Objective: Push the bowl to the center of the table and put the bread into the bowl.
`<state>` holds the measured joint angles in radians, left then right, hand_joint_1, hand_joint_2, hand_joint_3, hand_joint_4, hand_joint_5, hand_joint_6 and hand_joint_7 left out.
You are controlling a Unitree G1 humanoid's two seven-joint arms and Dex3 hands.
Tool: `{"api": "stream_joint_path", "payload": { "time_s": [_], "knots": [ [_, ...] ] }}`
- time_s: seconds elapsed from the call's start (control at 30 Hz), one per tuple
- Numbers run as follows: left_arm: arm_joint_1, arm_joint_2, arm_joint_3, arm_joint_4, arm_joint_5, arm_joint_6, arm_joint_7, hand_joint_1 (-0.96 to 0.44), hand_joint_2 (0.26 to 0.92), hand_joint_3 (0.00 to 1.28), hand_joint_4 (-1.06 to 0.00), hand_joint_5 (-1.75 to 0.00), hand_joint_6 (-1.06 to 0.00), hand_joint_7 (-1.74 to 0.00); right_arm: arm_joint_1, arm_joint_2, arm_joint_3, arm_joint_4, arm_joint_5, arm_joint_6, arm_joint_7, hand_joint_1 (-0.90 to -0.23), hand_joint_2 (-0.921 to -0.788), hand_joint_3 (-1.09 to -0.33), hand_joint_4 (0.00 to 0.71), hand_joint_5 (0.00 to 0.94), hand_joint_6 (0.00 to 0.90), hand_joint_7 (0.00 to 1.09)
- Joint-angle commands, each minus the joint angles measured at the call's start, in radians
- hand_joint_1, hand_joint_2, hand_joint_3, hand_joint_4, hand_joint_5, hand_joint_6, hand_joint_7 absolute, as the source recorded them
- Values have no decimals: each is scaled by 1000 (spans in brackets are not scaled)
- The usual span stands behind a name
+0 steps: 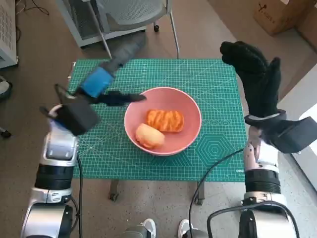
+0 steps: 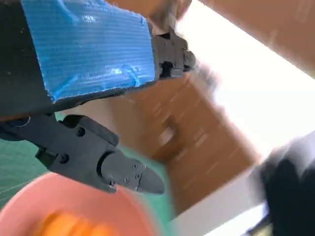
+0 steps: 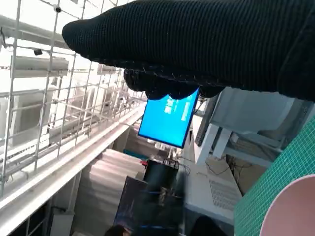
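Note:
A pink bowl (image 1: pixel 190 109) sits near the middle of the green cutting mat (image 1: pixel 213 79). Inside it lie a glazed flat bread (image 1: pixel 165 120) and a pale round bun (image 1: pixel 148 135). My left hand (image 1: pixel 101 84) hovers just left of the bowl, empty, its fingers (image 1: pixel 124 98) stretched toward the rim. In the left wrist view the blue-taped left hand (image 2: pixel 88 59) shows above the bowl's rim (image 2: pixel 19 206). My right hand (image 1: pixel 255 74) is raised at the mat's right edge, fingers extended, holding nothing. The glove (image 3: pixel 206 44) spans the top of the right wrist view, with the bowl's edge (image 3: pixel 295 211) at one corner.
A grey chair (image 1: pixel 133 15) stands behind the table. A cardboard box (image 1: pixel 280 15) sits on the floor at the back right. Feet (image 1: pixel 143 229) show at the table's near edge. A blue screen (image 3: pixel 170 118) and wire grating (image 3: pixel 49 98) appear in the right wrist view.

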<state>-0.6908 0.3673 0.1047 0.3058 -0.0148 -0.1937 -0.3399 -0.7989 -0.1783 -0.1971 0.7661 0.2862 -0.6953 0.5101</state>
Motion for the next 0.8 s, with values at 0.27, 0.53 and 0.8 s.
{"api": "stream_joint_path", "payload": {
  "time_s": [0.27,0.53,0.8],
  "knots": [
    [42,-49,128,2,-241,45,-18,-561,921,282,1,1,1,-131,-15,8,6,1,-2,37,-3,-608,-921,-591,271,0,362,6],
    [66,-44,152,19,-295,8,-84,-622,921,285,1,1,1,-129,-17,5,10,0,-14,42,-10,-610,-921,-577,270,0,358,3],
    [80,-59,163,24,-345,-8,-134,-676,921,286,1,1,1,-118,-22,0,9,-2,-25,57,-27,-607,-921,-578,269,0,356,3]
  ]
}}
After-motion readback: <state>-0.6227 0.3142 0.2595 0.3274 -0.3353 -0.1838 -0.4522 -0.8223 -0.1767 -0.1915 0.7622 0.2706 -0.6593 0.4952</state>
